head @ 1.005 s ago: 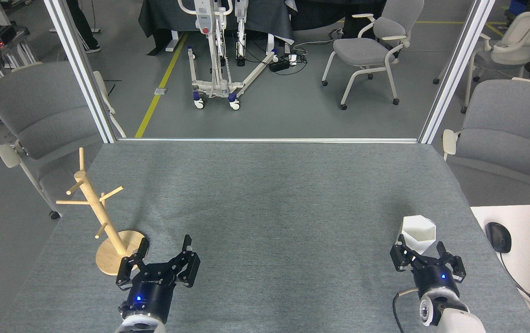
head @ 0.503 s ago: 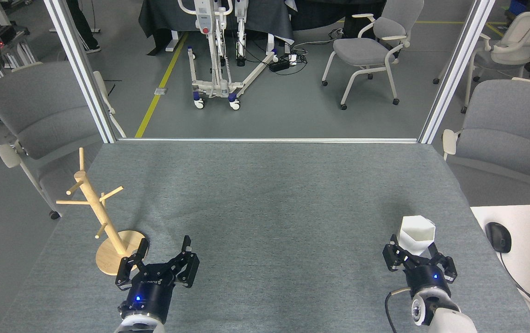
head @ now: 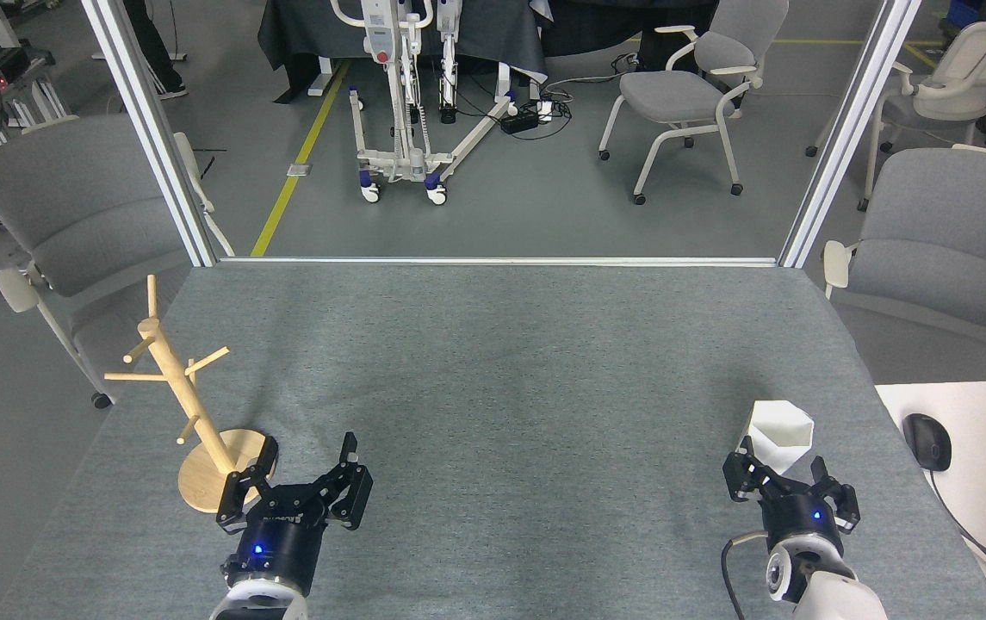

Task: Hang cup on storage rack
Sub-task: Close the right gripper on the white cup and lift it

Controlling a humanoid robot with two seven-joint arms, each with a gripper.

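While both arms sit low at the near edge, the scene reads from largest to smallest as follows.

Table (head: 493, 362): grey felt-like top filling most of the view, bare across the middle.

Chairs (head: 949, 232): grey office chairs stand on the floor at the left and right of the table, with another farther back.

Rack (head: 191, 405): light wood, standing upright on its round base at the near left of the table; thin pegs angle out from the post, and none carries anything.

Left gripper (head: 303, 469): black, with a blue light on its body, just right of the rack's base; its jaws are spread wide and hold nothing. One finger (head: 256, 461) overlaps the edge of the base in this view; whether it touches, I cannot tell.

Right gripper (head: 790, 482): black, at the near right, just on the near side of the cup; its jaws are parted, with the cup's lower edge showing between the fingertips. Whether they press on it, I cannot tell.

Cup (head: 778, 433): white and faceted, upright on the table at the near right, well apart from the rack.

Mouse (head: 926, 441): dark, on a white desk right of the table.
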